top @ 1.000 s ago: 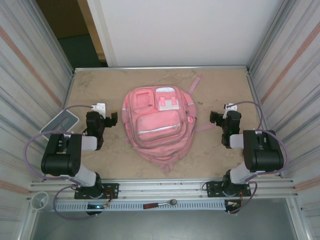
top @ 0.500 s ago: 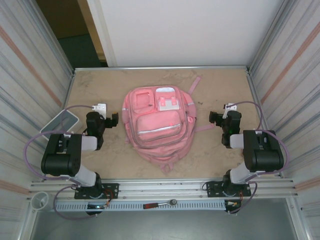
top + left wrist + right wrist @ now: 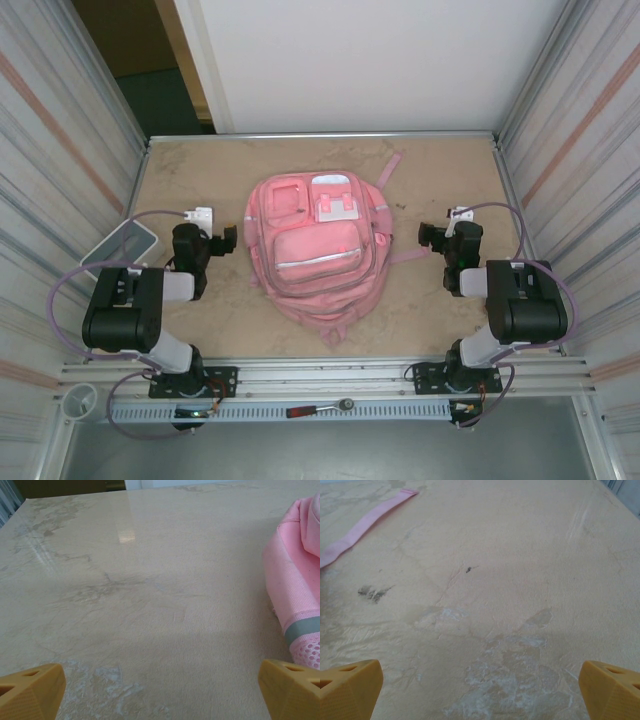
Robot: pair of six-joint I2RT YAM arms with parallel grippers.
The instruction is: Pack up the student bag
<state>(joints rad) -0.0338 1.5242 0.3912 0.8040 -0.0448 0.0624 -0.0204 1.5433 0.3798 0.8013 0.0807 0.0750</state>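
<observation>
Student bag (image 3: 313, 248) is a big pink fabric backpack, lying flat and front-up on the beige table (image 3: 200, 180), about mid-table. At the bag's far end are a pink-framed patch and a white one side by side. Below them is a front pocket crossed by a silver strip, and a small pink loop sticks out at the bag's near end. A pink strap (image 3: 390, 168) trails off the bag's far-right corner, flat on the table, and a shorter one pokes out of its right side. In the left wrist view the bag's edge shows pink weave, a grey band and mesh. The left gripper (image 3: 160, 690) sits just left of the bag, jaws spread wide, nothing between the yellow fingertips (image 3: 31, 690). The right gripper (image 3: 480, 690) is to the bag's right, a bit further off, also released and empty over bare scuffed table. Nothing lies on top of the bag or between it and either gripper. A flat white-framed panel (image 3: 120, 245) leans far left of the bag by the wall. A ratchet tool (image 3: 320, 408) lies on the rail nearer than the bag, with a small white cup (image 3: 80, 402) at the near-left corner.
</observation>
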